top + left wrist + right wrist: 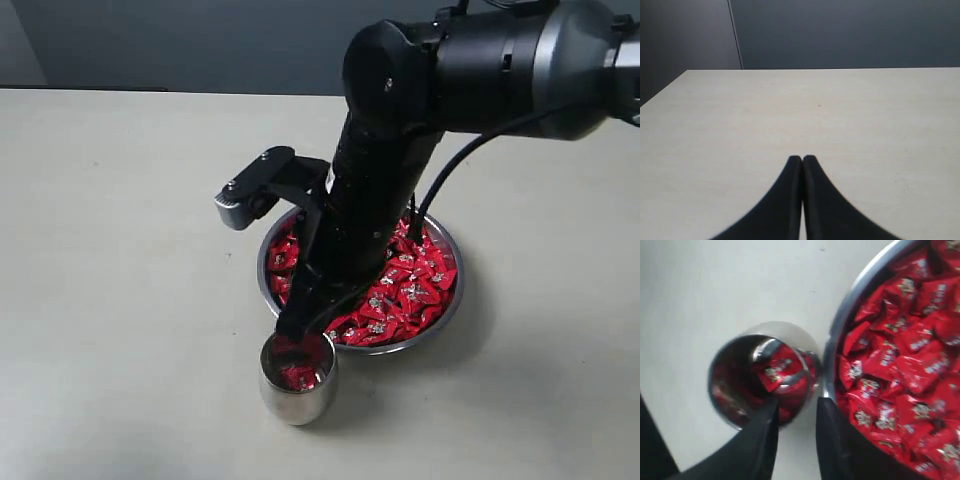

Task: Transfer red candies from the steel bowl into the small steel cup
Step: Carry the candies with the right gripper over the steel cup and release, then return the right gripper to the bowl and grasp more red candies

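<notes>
Cup, claw and bowl: items on the surface, front to back

Item 1. Small steel cup [298, 385] is standing upright nearest the front of the pale surface [120, 250]. A few red candies [776, 371] are lying inside it, their wrappers mirroring on the polished inner wall.

Item 2. Right claw [296, 335] is hanging directly over the cup's mouth, tips pointing down at the rim on the side facing the bowl. Its two black fingers [832, 440] are standing apart with a clear gap between them and are gripping nothing: released.

Item 3. Steel bowl [452, 300] is sitting just behind the cup, rim close against the cup's side; whether the two are touching cannot be told. It is holding a heaped layer of red candies, filling it nearly to the rim.

Item 4. Right arm [375, 190], black, is leaning down across the bowl and hiding its middle.

Item 5. Left claw [802, 159] is showing only in the left wrist view, hovering over bare surface with a dark wall [840, 35] behind. Its fingers are pressing together with nothing between them: clenched.
</notes>
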